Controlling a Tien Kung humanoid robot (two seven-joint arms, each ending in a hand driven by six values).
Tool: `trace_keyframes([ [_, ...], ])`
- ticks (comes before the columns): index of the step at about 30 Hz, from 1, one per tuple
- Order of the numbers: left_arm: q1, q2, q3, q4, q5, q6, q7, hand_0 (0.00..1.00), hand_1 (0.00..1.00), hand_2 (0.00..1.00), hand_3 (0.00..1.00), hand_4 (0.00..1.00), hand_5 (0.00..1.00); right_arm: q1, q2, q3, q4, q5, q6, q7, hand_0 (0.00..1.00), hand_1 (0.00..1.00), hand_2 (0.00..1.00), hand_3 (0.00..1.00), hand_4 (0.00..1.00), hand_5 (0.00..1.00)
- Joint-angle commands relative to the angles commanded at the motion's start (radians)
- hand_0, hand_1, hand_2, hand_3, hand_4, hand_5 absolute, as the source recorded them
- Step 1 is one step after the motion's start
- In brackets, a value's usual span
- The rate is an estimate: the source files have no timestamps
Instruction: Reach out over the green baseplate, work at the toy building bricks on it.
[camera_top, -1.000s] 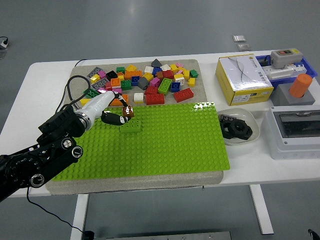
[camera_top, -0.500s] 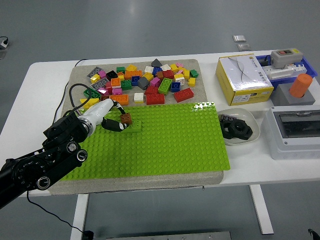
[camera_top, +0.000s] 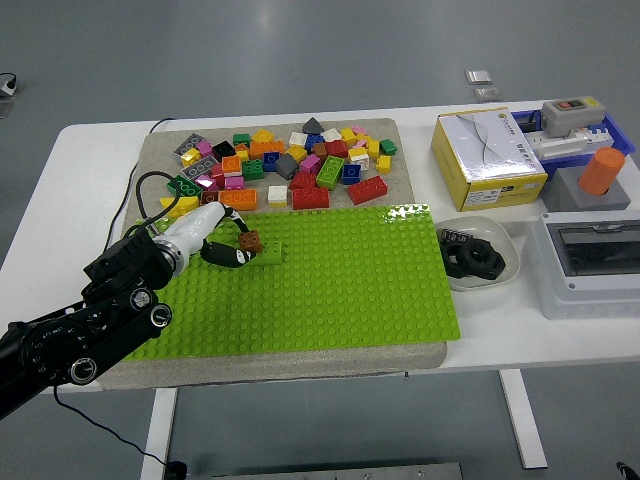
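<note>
The green baseplate (camera_top: 330, 280) lies on a grey mat in the middle of the table. A green brick (camera_top: 268, 254) stands on its upper left part. A small brown brick (camera_top: 250, 240) rests on that green brick's left end. My left hand (camera_top: 228, 240) reaches in from the lower left, its fingers curled around the brown brick and pressing it against the green one. A pile of loose coloured bricks (camera_top: 290, 160) lies on the mat behind the baseplate. My right hand does not appear.
A yellow and white box (camera_top: 487, 158) stands at the right. A white bowl (camera_top: 478, 255) holds black parts. Grey and blue electrical boxes (camera_top: 585, 260) and an orange cylinder (camera_top: 600, 172) fill the right end. A black cable (camera_top: 150, 185) loops by my wrist.
My left hand has lowered and drawn back a little to the left, bringing the brown brick down onto the left end of the green brick.
</note>
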Motion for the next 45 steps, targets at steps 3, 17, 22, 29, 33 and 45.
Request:
trace_keyframes([
  [3,0.001,0.001,0.002,0.001,-0.001,0.000,-0.002,0.998,0.979,0.911,0.511,0.704,0.180,-0.001,0.000,-0.001,0.000,0.002,0.000,0.001,0.680,0.667,0.704,0.780,0.898,0.960],
  [17,0.000,0.003,-0.001,0.003,-0.009,0.007,-0.014,0.998,0.977,0.919,0.558,0.751,0.177,-0.001,0.000,-0.004,-0.001,0.009,0.001,0.003,0.679,0.666,0.704,0.779,0.899,0.961],
  [22,-0.001,0.004,0.001,0.002,-0.011,0.003,-0.015,0.998,0.979,0.919,0.561,0.778,0.167,-0.001,0.000,-0.007,-0.001,0.013,0.002,0.005,0.679,0.666,0.702,0.779,0.899,0.961],
  [29,-0.003,0.004,0.003,-0.002,-0.012,-0.002,-0.016,0.998,0.978,0.918,0.559,0.789,0.180,0.000,0.000,-0.008,-0.001,0.017,0.002,0.007,0.679,0.666,0.702,0.779,0.898,0.960],
  [33,-0.004,0.005,0.003,-0.002,-0.012,-0.006,-0.016,0.998,0.978,0.921,0.564,0.804,0.182,0.000,0.000,-0.010,-0.001,0.020,0.002,0.008,0.679,0.666,0.702,0.778,0.900,0.962],
  [45,-0.006,0.007,0.004,0.006,-0.020,-0.004,-0.021,0.998,0.978,0.928,0.581,0.847,0.187,0.000,-0.001,-0.013,-0.001,0.024,0.002,0.010,0.679,0.665,0.701,0.777,0.899,0.962],
])
